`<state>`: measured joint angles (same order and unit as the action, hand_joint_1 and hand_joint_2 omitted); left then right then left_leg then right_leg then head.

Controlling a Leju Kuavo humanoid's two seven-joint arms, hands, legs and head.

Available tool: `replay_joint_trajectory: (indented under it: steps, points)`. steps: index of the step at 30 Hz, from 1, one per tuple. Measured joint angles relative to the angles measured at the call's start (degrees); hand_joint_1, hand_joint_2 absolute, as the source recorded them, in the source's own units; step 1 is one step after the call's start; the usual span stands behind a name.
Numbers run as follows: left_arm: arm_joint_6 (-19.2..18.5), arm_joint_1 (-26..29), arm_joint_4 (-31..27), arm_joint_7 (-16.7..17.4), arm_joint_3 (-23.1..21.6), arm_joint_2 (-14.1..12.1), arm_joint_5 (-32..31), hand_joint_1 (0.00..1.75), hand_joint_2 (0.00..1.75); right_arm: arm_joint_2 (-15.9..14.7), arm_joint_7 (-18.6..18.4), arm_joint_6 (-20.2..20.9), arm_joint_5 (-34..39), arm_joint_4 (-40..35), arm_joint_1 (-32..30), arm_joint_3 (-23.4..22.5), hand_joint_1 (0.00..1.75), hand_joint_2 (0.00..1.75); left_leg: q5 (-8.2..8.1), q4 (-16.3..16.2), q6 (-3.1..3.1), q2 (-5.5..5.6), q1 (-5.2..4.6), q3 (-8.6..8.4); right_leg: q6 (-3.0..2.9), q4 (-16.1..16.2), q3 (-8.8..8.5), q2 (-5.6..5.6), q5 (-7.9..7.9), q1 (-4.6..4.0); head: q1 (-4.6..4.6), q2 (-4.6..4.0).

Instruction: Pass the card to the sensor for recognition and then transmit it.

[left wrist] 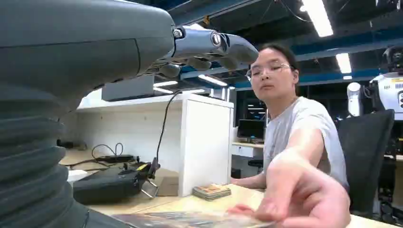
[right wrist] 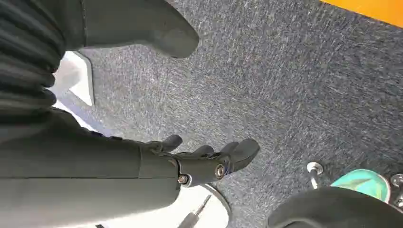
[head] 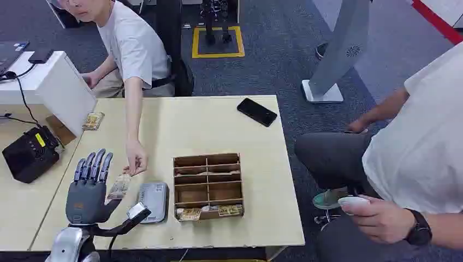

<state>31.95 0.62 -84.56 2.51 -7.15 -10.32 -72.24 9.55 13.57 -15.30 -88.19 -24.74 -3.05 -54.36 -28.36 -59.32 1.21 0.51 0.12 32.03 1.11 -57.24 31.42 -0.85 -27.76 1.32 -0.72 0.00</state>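
Observation:
My left hand point(head: 89, 185) hovers over the table's front left with its fingers stretched out and apart, holding nothing. A patterned card point(head: 119, 186) lies just beside its thumb. A person's hand point(head: 135, 162) reaches across the table and touches the card's far end. In the left wrist view the card point(left wrist: 190, 219) is a blurred strip under that person's hand point(left wrist: 297, 199), below my fingers point(left wrist: 214, 45). The grey flat sensor point(head: 153, 200) sits right of the card. My right hand point(right wrist: 204, 159) hangs over the carpet with fingers stretched out and nothing in them.
A wooden divided box point(head: 208, 185) with cards in its front slots stands right of the sensor. A black phone point(head: 256, 112) lies at the far right. A card stack point(head: 93, 120), a white box point(head: 52, 84) and a black device point(head: 30, 154) stand to the left. A second person point(head: 415, 164) sits at the right.

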Motion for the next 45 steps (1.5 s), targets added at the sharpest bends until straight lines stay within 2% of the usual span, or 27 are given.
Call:
replay_joint_trajectory:
  steps: [1,2,3,5,7,13,14,19,24,35,38,42,45]
  points:
    - [0.0,0.0,0.0,0.0,0.0,0.0,0.0,0.26,1.75,0.0,0.0,0.0,0.0,0.0,0.0,0.0,0.00,1.75,0.00,0.0,0.00,0.00,0.00,0.00,0.00,0.0,0.00,0.00,0.00,0.00,0.00,0.00]
    - [0.0,0.0,0.0,0.0,0.0,0.0,0.0,1.01,1.75,0.0,0.0,0.0,0.0,0.0,0.0,0.0,0.00,1.75,0.00,0.0,0.00,0.00,0.00,0.00,0.00,0.0,0.00,0.00,0.00,0.00,0.00,0.00]
    - [0.0,0.0,0.0,0.0,0.0,0.0,0.0,1.59,1.75,0.0,0.0,0.0,0.0,0.1,0.0,0.0,0.00,1.75,0.00,0.0,0.00,0.00,0.00,0.00,0.00,0.0,0.00,0.00,0.00,0.00,0.00,0.00]
    - [0.0,0.0,0.0,0.0,0.0,0.0,0.0,1.54,1.75,0.0,0.0,0.0,0.0,0.1,0.0,0.0,0.00,1.75,0.00,0.0,0.00,0.00,0.00,0.00,0.00,0.0,0.00,0.00,0.00,0.00,0.00,0.00]
    - [-0.1,0.0,0.0,0.3,0.0,0.0,-0.1,1.69,1.75,0.0,-0.2,0.0,0.0,0.2,0.0,0.0,0.00,1.75,0.00,0.0,0.00,0.00,0.00,0.00,0.00,0.0,0.00,0.00,0.00,0.00,0.00,0.00]
    - [-0.1,0.0,0.0,0.5,0.0,0.0,-0.3,1.69,1.75,-0.1,-1.1,0.2,0.0,0.8,0.1,0.0,0.00,1.75,0.01,0.0,0.00,0.00,0.00,0.00,0.00,0.0,0.00,0.00,0.00,0.00,0.00,0.00]
    - [-0.1,0.0,0.0,0.5,0.0,0.0,-0.3,1.75,1.75,-0.1,-1.2,0.2,0.0,0.9,0.1,0.0,0.00,1.75,0.01,0.0,0.00,0.00,0.00,0.00,0.00,0.0,0.00,0.00,0.00,0.00,0.00,0.00]
    - [-0.1,-0.1,0.0,0.5,0.0,0.0,0.1,1.75,1.75,-0.1,-1.2,0.0,0.0,1.0,0.1,0.0,0.00,1.75,0.00,0.0,0.00,-0.01,0.00,-0.01,0.00,0.0,0.00,-0.03,0.01,0.00,-0.02,0.00]
    - [-0.2,-0.1,0.0,-0.7,0.0,0.0,3.1,1.75,1.75,-0.2,-0.9,-0.5,0.0,1.1,0.2,0.0,0.00,1.75,0.01,0.0,0.00,-0.01,0.00,0.00,0.00,0.0,0.01,-0.03,0.01,0.00,0.00,0.00]
    - [-0.2,-0.1,0.0,-0.9,0.0,0.0,4.1,1.75,1.75,-0.3,-0.8,-0.7,0.0,1.4,0.4,0.0,0.00,1.75,0.01,0.0,0.00,0.00,0.00,0.00,0.00,0.0,0.00,-0.03,0.02,0.00,0.00,0.00]
    - [-0.2,-0.1,0.0,-2.1,0.0,0.0,5.9,1.75,1.75,-0.4,-0.6,-0.8,0.0,1.4,0.4,0.0,0.00,1.75,0.01,0.0,0.00,0.00,0.00,0.00,0.00,0.0,0.00,-0.03,0.02,0.00,0.00,0.00]
    - [0.0,0.0,0.0,-6.9,0.0,0.0,12.9,1.75,1.75,-0.6,-0.4,-1.1,0.0,1.8,0.5,0.0,0.00,1.75,0.01,0.0,0.00,0.00,0.00,0.00,0.00,0.0,0.00,-0.03,0.02,0.00,0.00,0.00]
    - [-0.1,0.2,-0.7,-8.5,0.0,0.1,16.4,1.75,1.75,-0.7,-0.4,-1.2,0.0,1.9,0.5,0.0,0.00,1.75,0.01,0.0,0.00,0.00,0.00,0.01,0.00,0.0,0.00,-0.02,0.02,0.00,-0.02,0.00]
